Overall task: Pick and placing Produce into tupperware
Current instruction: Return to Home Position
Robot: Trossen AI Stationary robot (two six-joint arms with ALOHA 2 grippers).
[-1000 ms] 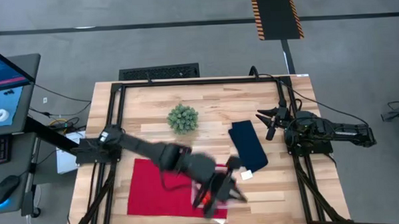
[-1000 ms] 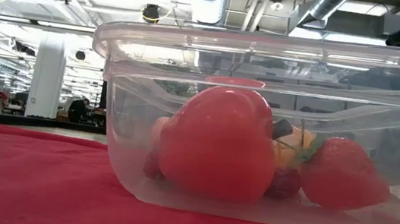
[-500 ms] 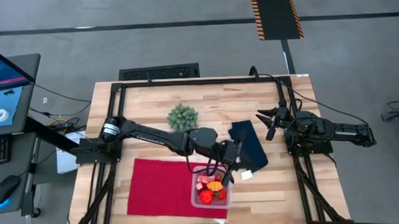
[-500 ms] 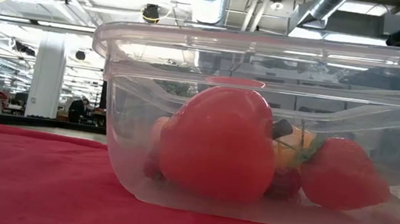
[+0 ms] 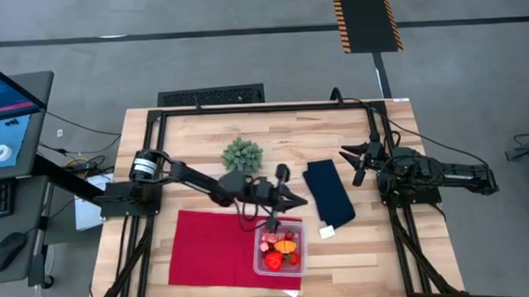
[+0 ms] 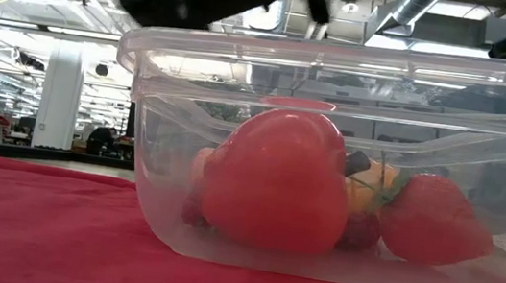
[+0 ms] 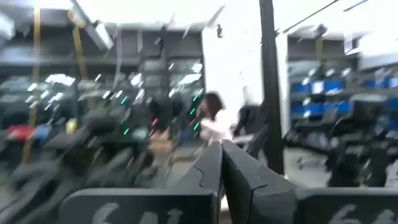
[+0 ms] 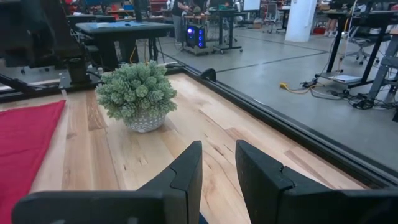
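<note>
The clear tupperware (image 5: 279,248) stands on the right end of the red cloth (image 5: 211,247); in the low view its wall (image 6: 335,103) fills the picture. Inside lies the produce (image 5: 281,249): a big red piece (image 6: 276,188), a strawberry (image 6: 432,221), an orange piece (image 6: 371,187) and small bits. My left gripper (image 5: 295,203) hovers shut just beyond the container's far edge, raised off the table; its wrist view shows its shut fingers (image 7: 222,165) pointing level into the room. My right gripper (image 5: 349,156) waits open at the table's right side (image 8: 217,168).
A green bushy ball (image 5: 243,155) stands at the middle far part of the table, also in the right wrist view (image 8: 137,93). A dark blue folded cloth (image 5: 328,192) lies right of the container, with a small white tag (image 5: 327,230) beside it. Bare wood surrounds them.
My left gripper has drawn back from above the tupperware toward the table's far and left side and come down; its arm now shows at the top of the low view. The tupperware and the produce in it have kept still.
</note>
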